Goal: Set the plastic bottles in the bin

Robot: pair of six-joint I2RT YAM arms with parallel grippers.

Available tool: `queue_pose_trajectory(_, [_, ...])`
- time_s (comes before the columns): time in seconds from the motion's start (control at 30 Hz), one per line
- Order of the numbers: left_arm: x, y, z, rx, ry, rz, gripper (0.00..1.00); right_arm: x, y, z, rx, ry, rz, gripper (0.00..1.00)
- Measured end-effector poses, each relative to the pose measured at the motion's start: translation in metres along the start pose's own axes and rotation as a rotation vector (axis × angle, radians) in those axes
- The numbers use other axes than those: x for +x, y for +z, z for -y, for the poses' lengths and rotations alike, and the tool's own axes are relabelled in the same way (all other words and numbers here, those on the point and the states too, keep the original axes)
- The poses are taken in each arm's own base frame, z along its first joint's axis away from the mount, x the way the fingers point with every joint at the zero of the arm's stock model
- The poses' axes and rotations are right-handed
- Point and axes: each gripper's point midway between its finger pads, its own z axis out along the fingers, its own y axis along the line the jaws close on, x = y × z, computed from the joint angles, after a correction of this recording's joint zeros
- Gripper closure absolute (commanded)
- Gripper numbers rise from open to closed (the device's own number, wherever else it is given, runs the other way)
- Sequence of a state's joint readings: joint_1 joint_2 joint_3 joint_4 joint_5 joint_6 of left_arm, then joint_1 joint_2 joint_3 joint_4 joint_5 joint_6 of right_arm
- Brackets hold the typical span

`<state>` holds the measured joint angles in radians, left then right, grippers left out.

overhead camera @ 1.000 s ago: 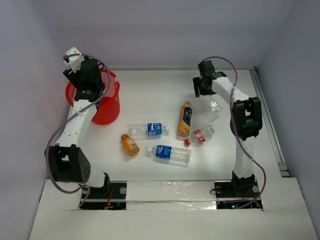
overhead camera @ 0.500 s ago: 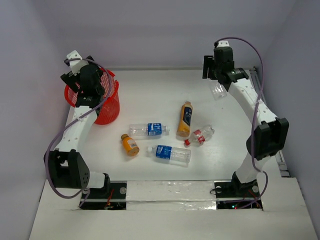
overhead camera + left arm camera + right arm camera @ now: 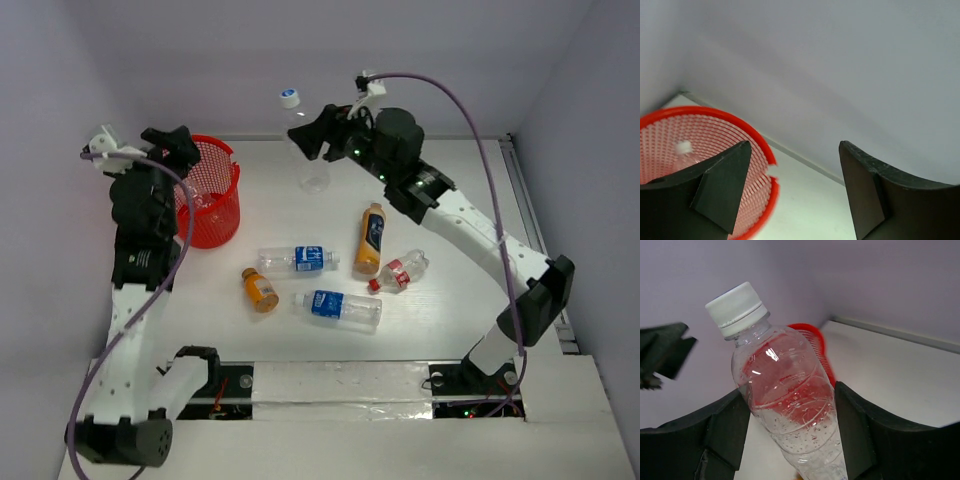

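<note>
Right wrist view: right gripper (image 3: 790, 435) pinches clear unlabelled white-capped plastic bottle (image 3: 782, 385) mid-body, likely for secure carry.
Left gripper (image 3: 795, 190): spread, empty, near round red mesh bin (image 3: 705, 110).

Left arm (image 3: 140, 260) stands raised; left gripper (image 3: 794, 148) has its jaws apart. Right arm (image 3: 470, 225) reaches leftward; right gripper (image 3: 789, 392) is clamped on a clear bottle (image 3: 771, 365).

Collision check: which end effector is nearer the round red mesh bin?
Left. Left end effector hovers by the round red mesh bin; right end effector, gripping a clear plastic bottle, is farther right.
</note>
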<state>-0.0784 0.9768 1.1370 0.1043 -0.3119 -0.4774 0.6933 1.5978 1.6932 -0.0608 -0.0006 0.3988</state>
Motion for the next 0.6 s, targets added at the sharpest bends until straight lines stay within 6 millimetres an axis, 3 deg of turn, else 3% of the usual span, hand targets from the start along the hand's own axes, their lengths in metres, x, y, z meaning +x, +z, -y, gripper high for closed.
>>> queue_pose_trajectory(0.1, [0.000, -0.038, 0.010, 0.112, -0.052, -0.037, 0.40, 0.013, 0.021, -0.045, -0.146, 0.097, 0.026, 0.34])
queue_pose_trajectory(0.2, [0.017, -0.076, 0.005, 0.176, -0.076, -0.105, 0.51, 0.028, 0.050, -0.068, -0.228, 0.173, 0.040, 0.33])
queue_pose_trajectory(0.37, [0.047, -0.134, -0.017, 0.226, -0.084, -0.203, 0.53, 0.051, 0.105, -0.092, -0.327, 0.276, 0.055, 0.33])
queue_pose_trajectory(0.47, [0.046, -0.162, -0.023, 0.249, -0.093, -0.206, 0.52, 0.058, 0.129, -0.102, -0.362, 0.328, 0.069, 0.33])
queue_pose_trajectory(0.6, [0.044, -0.181, -0.025, 0.277, -0.096, -0.209, 0.47, 0.060, 0.153, -0.123, -0.409, 0.370, 0.116, 0.32])
